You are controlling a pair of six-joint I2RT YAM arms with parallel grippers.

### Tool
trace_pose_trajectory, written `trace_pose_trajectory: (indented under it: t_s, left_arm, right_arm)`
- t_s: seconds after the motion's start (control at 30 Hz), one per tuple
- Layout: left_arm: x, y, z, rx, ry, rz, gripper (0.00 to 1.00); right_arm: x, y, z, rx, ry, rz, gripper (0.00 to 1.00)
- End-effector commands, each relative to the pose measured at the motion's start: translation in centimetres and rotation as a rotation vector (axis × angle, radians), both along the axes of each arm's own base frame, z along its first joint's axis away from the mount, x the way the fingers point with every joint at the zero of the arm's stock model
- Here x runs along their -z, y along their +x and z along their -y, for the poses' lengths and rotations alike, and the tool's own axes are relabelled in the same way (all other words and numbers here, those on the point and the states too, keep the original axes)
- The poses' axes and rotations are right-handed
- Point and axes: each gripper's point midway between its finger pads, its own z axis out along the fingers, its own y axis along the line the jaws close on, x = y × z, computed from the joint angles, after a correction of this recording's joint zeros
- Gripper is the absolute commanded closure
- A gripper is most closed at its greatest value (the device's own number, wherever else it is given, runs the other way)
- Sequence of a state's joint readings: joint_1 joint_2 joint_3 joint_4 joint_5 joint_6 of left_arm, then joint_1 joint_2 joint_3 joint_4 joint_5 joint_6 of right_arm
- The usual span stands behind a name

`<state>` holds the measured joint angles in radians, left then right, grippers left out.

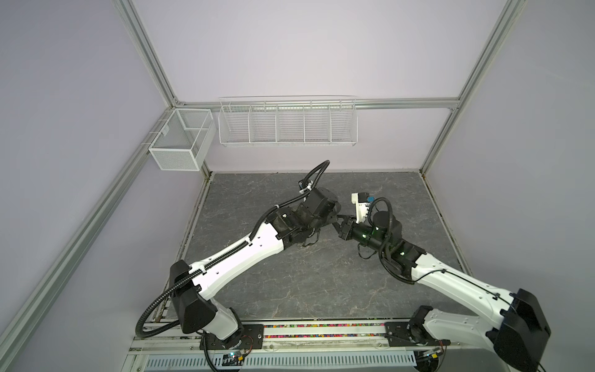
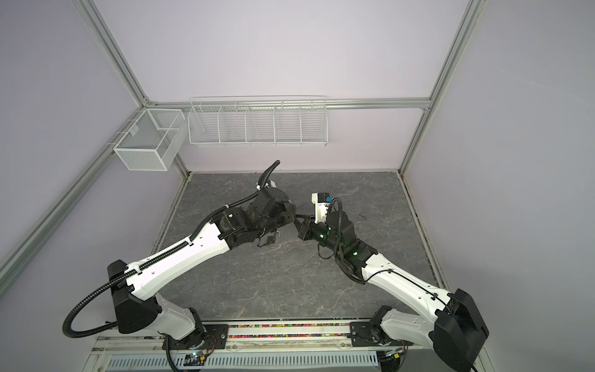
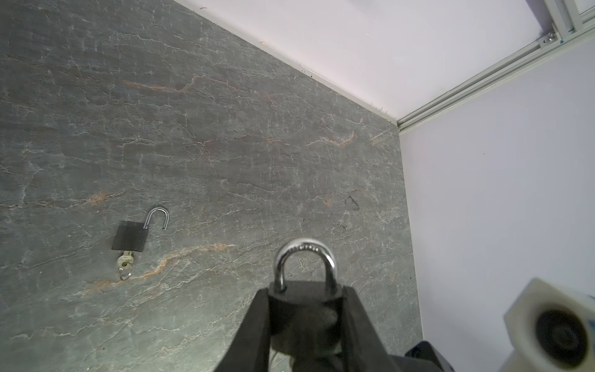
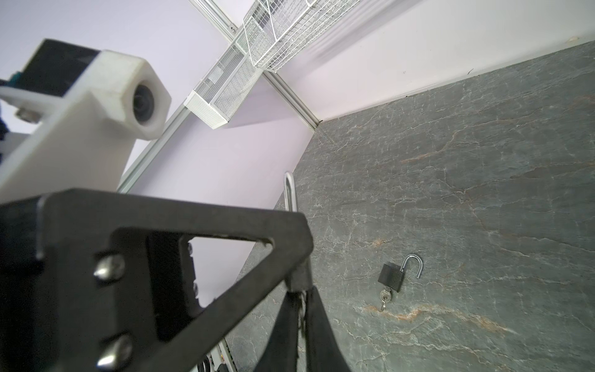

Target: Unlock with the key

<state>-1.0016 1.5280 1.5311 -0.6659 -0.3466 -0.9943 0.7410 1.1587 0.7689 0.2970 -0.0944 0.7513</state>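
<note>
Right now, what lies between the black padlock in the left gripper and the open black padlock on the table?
Only bare grey marbled table separates the gripped padlock from the open padlock, in the left wrist view.

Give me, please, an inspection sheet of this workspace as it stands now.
Surface: grey stone-look tabletop, bare apart from one lock.
Job's things: padlock, shackle closed, held off the table; open padlock lying flat with a key in it.
Clutter: nothing seen.
Grippers: left gripper shut on the padlock's body; right gripper shut close beside it, and whatever it pinches is hidden.
Cables: black conduit arches above the left wrist, snagging nothing.
Surroundings: wire rack and mesh basket on the walls, nothing seen inside.
</note>
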Motion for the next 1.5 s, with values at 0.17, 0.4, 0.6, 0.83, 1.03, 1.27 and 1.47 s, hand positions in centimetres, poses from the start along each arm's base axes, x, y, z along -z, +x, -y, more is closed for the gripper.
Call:
trace_pose_trajectory:
  t_s: [0.17, 0.4, 0.6, 0.83, 1.03, 1.27, 1.47]
  left_arm:
    - [-3.1, -0.6, 0.6, 0.022, -0.103, 0.032, 1.0]
    - [-2.5, -0.7, 0.3, 0.015, -0.157, 0.02, 1.0]
    - [-2.2, -1.2, 1.0, 0.055, -0.313, -0.009, 1.0]
    - [-2.6, -1.8, 2.0, 0.126, -0.469, -0.024, 1.0]
    - [-4.2, -1.8, 1.7, 0.128, -0.531, 0.026, 1.0]
    - [-5.3, -1.4, 0.2, 0.09, -0.451, 0.087, 1.0]
    - [-5.7, -0.9, -2.0, 0.053, -0.3, 0.155, 1.0]
  right_arm:
    - [-0.4, 0.1, -0.3, -0.005, 0.045, 0.002, 0.94]
    - [-1.7, -0.2, -0.4, -0.016, 0.147, -0.026, 0.94]
    - [-4.3, -0.9, -1.0, -0.068, 0.302, -0.057, 0.94]
    - [-8.1, -1.5, -0.6, -0.101, 0.454, -0.05, 0.94]
    - [-9.5, -1.4, -0.4, -0.099, 0.546, -0.067, 0.94]
    - [-7.9, -1.8, -0.4, -0.054, 0.344, -0.02, 0.94]
    - [-5.2, -1.5, 0.3, -0.008, 0.163, -0.02, 0.69]
